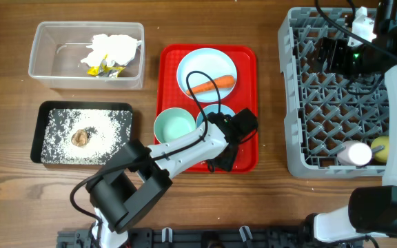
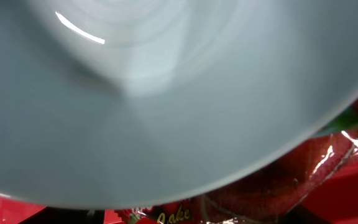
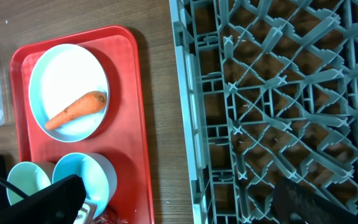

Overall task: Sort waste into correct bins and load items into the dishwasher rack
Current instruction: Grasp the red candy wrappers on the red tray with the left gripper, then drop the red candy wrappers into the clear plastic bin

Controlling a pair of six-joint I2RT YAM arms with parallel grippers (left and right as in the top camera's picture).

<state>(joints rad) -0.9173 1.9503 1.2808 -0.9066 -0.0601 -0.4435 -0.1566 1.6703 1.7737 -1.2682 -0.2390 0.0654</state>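
Observation:
An orange carrot piece lies on the light-blue plate on the red tray. A teal bowl and a blue bowl stand in front of it. My left gripper is low on the tray beside the blue bowl. In its wrist view a pale bowl fills the frame above a red wrapper, and its jaws are hidden. My right gripper is open and empty above the grey rack. A pink cup and a yellow cup lie in the rack.
The clear tub at the back left holds a white napkin and yellow wrappers. The black tray in front of it holds rice grains and a brown lump. Bare wood separates the red tray from the rack.

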